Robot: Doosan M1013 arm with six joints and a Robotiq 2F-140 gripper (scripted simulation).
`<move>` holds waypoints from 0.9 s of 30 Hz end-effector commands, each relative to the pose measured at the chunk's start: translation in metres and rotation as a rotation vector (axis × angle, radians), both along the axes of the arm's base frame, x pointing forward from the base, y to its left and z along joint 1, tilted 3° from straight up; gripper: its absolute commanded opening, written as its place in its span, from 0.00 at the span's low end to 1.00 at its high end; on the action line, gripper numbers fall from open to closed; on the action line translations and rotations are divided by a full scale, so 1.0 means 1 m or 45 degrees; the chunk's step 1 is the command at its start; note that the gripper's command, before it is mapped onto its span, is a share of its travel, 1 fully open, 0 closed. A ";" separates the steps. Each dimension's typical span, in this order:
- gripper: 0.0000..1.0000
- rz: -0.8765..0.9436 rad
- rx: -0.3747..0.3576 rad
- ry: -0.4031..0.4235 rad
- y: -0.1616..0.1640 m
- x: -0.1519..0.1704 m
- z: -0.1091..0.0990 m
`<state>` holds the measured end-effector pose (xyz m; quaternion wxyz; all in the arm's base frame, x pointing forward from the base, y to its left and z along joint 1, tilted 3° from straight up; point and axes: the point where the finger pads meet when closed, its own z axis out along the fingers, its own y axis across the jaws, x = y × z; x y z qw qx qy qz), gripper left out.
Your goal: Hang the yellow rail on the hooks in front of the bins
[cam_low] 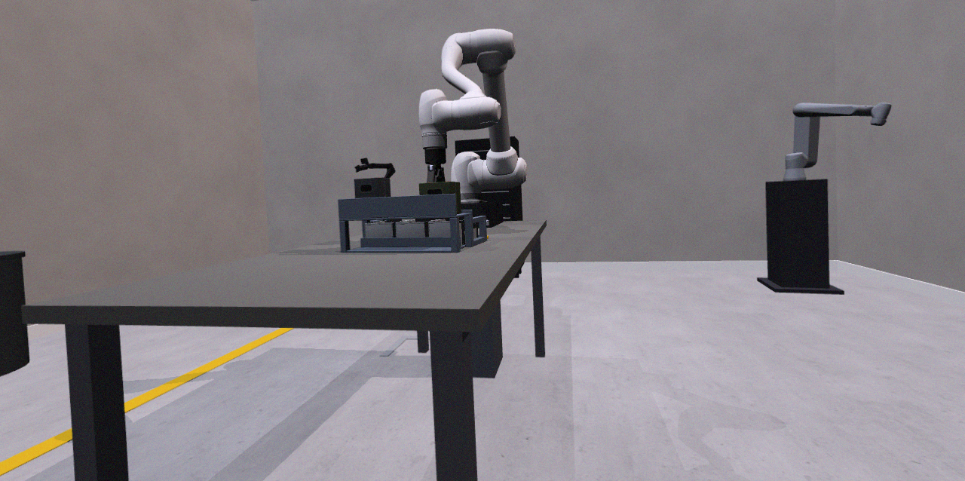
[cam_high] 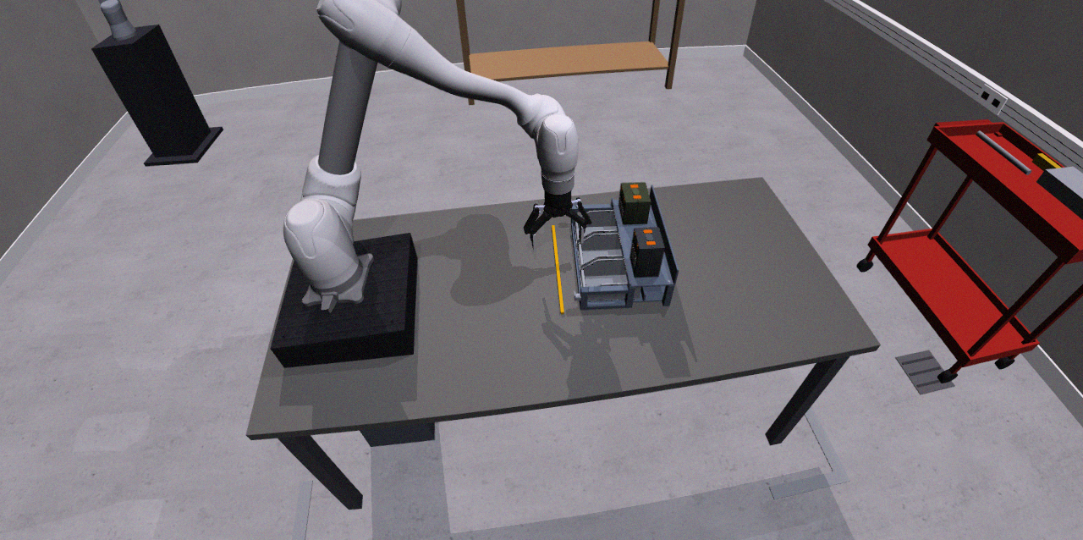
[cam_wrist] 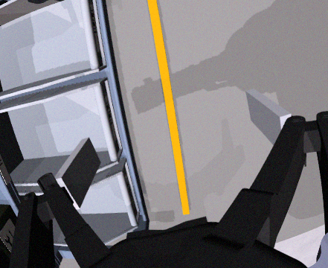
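The thin yellow rail [cam_high: 557, 268] lies flat on the grey table, just left of the blue-grey bin rack [cam_high: 622, 252]. It also shows in the wrist view [cam_wrist: 166, 85], running alongside the rack's front edge [cam_wrist: 119, 104]. My gripper [cam_high: 556, 222] hangs low over the rail's far end with its fingers wide open and empty. In the wrist view the two fingers straddle the rail's far end and the rack's front edge. I cannot make out the hooks clearly. In the exterior view the gripper [cam_low: 431, 174] is partly hidden behind the rack [cam_low: 408, 225].
Two dark boxes with orange marks [cam_high: 634, 201] [cam_high: 648, 250] sit in the rack's far side. My black base block [cam_high: 348, 301] stands at the table's left. A red cart [cam_high: 984, 234] is off to the right, a wooden shelf [cam_high: 568, 13] at the back.
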<state>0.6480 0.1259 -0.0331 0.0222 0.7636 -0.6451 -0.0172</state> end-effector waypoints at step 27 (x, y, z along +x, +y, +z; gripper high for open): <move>1.00 -0.182 -0.008 -0.002 0.000 0.000 0.000</move>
